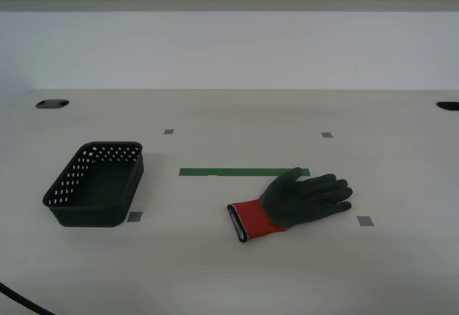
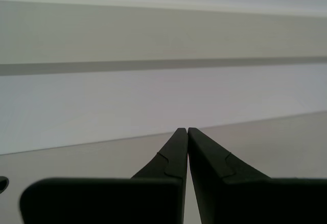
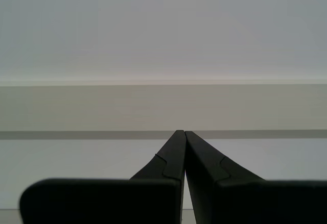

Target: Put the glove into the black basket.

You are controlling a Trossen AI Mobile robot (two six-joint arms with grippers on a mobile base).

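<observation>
Nearest the exterior camera: dark cable point(image 1: 21, 302) at the table edge. Beyond it, dark-grey coated work glove with red knit cuff point(image 1: 295, 204), flat, palm down, unheld, just below green tape strip point(image 1: 244, 172). Perforated black plastic basket point(image 1: 97, 184) well apart, empty. First gripper point(image 3: 180, 132) and second gripper point(image 2: 184, 129) clenched on nothing, parked facing the wall.

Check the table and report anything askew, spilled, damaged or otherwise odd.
Nothing stands out. The glove lies flat on the table, its fingertip just overlapping the green tape strip. The black basket stands upright and empty, apart from the glove. My first gripper and my second gripper are shut on nothing.
</observation>
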